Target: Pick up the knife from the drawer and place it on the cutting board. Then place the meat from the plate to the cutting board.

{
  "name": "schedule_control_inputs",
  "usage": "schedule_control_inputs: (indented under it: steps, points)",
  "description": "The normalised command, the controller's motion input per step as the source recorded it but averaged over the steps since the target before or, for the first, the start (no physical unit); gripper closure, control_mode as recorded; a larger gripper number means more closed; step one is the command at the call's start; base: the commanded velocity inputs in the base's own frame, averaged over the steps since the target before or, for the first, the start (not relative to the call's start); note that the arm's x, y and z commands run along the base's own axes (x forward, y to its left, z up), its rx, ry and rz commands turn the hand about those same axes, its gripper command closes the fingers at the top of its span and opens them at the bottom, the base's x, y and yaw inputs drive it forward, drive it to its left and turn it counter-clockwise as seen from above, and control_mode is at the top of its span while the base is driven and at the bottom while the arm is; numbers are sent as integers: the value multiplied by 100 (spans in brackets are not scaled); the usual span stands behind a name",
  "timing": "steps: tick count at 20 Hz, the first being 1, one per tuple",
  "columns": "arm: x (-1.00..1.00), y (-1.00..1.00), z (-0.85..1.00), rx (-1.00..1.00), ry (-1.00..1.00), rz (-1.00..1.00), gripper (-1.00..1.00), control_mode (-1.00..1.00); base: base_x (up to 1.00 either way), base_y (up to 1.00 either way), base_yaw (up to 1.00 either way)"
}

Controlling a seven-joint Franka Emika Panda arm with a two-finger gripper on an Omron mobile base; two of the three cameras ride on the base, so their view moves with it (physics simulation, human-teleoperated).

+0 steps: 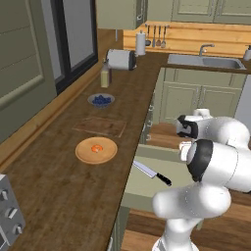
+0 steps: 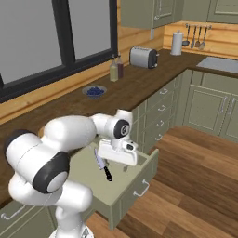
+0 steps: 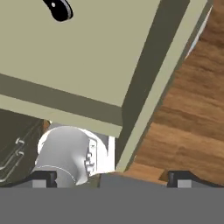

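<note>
Olive-green kitchen, dark wooden tabletop (image 1: 59, 186) along the window. Down in the open drawer (image 2: 135, 186), knife (image 2: 102, 166) lying flat, black handle toward the drawer front. End effector (image 2: 124, 168) hovering well above the drawer, fingers spread, empty. Cutting board (image 1: 100, 126) waiting.

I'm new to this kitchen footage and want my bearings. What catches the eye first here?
The open drawer pulled out from the counter, with the knife lying inside and the gripper hovering well above it. Then, on the counter, the round plate with the small piece of meat, and the cutting board right behind it.
</note>
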Motion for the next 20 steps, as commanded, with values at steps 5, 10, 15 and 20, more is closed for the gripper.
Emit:
schedule_control_inputs:
  steps: [5, 10, 15, 20]
  points:
    - [14, 70, -8, 3, 0, 26, -100, -100, 0, 0, 0]
    - [33, 63, -33, 6, -1, 5, -100, -100, 0, 0, 0]
    - [49, 23, -37, 7, -4, 0, -100, -100, 0, 0, 0]
    - [36, 3, -27, 2, -5, 0, -100, -100, 0, 0, 0]
